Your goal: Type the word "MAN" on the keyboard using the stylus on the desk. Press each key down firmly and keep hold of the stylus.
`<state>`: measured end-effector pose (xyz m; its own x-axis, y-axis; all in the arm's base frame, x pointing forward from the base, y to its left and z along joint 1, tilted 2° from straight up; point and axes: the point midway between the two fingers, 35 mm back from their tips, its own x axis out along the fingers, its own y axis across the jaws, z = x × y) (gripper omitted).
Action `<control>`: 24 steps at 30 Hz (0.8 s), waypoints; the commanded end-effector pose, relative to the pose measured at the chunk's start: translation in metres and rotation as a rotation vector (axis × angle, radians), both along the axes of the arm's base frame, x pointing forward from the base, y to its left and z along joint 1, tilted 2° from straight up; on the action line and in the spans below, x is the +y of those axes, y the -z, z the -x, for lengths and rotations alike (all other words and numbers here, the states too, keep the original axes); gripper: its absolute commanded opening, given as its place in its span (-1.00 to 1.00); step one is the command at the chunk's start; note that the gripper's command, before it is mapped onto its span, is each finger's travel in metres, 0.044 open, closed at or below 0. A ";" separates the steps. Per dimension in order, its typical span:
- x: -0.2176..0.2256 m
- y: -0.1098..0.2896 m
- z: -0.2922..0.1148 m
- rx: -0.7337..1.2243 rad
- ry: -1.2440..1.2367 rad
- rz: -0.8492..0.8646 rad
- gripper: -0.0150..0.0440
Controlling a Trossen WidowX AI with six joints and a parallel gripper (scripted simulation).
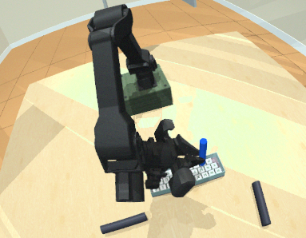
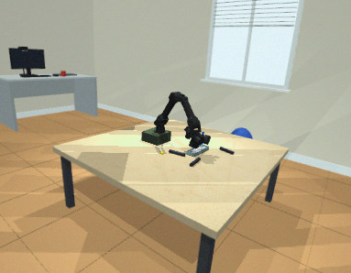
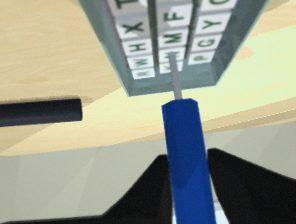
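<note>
Three views of one instant. Top view: the gripper (image 1: 197,159) pinches the blue stylus (image 1: 203,148) between narrowly parted fingers; the stylus stands nearly upright, its lower end over the right half of the keyboard (image 1: 218,172), which lies on the wooden table (image 1: 66,192). The black arm (image 1: 110,92) rises from a green base block (image 1: 162,93), folds over and reaches down to the keyboard, hiding its left part. Two dark cylinders lie apart from it, one (image 1: 123,223) in front, one (image 1: 260,202) to the right.

Exterior view: the arm (image 2: 179,110) forms an arch from base block (image 2: 156,135) to keyboard (image 2: 198,148); fingers are too small to judge. Only here appear a third dark cylinder (image 2: 176,152), a window (image 2: 252,41) and a grey desk (image 2: 44,87) with monitor.

Wrist view: the stylus (image 3: 185,150) runs up between the dark fingers, its grey tip (image 3: 174,75) meeting the key row just below M on the keyboard (image 3: 112,45); contact cannot be confirmed. One dark cylinder (image 3: 40,111) lies at left.
</note>
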<state>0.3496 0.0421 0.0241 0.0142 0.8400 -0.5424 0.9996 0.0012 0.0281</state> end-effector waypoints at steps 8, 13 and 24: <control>0.000 0.005 0.000 0.006 0.003 -0.003 -0.22; 0.000 0.008 0.000 0.006 0.003 -0.003 -0.22; 0.000 0.012 0.000 0.006 0.003 -0.003 -0.22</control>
<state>0.3497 0.0417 0.0137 0.0135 0.8404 -0.5418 0.9997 0.0000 0.0250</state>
